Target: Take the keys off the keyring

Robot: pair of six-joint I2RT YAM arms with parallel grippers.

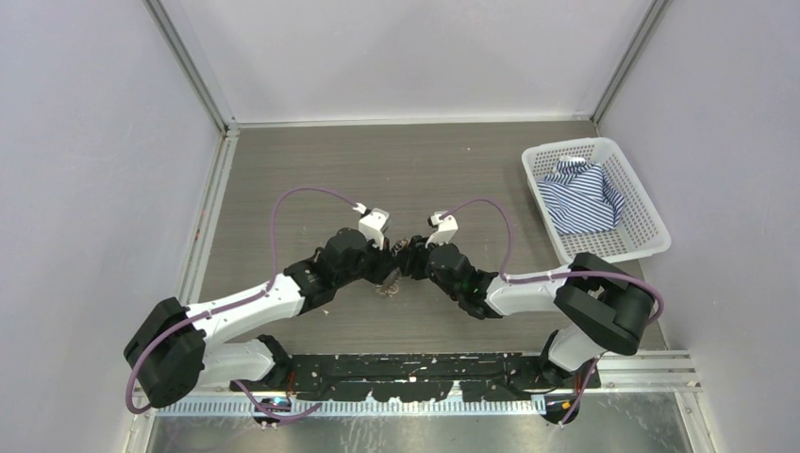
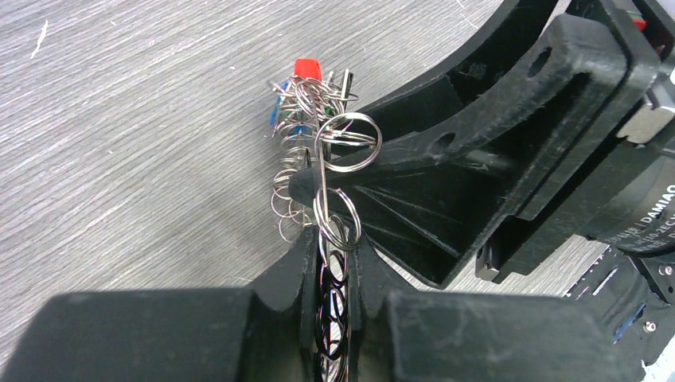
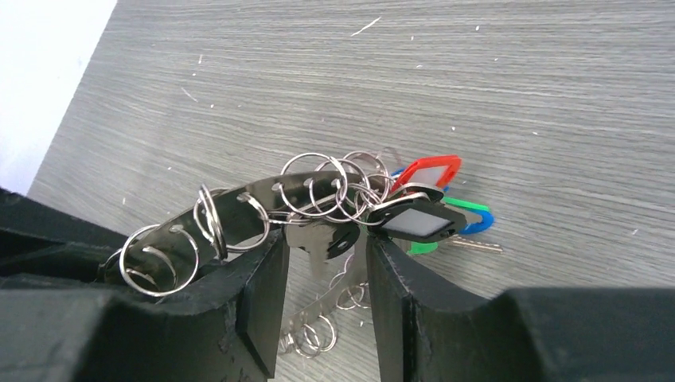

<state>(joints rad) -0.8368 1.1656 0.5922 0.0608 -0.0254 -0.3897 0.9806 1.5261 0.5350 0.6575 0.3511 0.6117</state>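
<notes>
1 keyring [image 3: 239, 208] sits mid-frame w/ its keys [image 3: 430, 171] bunched right: left gripper [image 2: 334, 248] clamped tight on the band, right gripper [image 3: 324, 259] part-open astride a silver key [image 3: 314, 237], so 1st extraction looks in hand; next needs a firm pinch & steady pull.

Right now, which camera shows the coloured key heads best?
Right wrist: the keys fan out, red, green and blue heads plain. Left wrist shows mainly the red head behind tangled rings; top external, only a tiny blur.
</notes>
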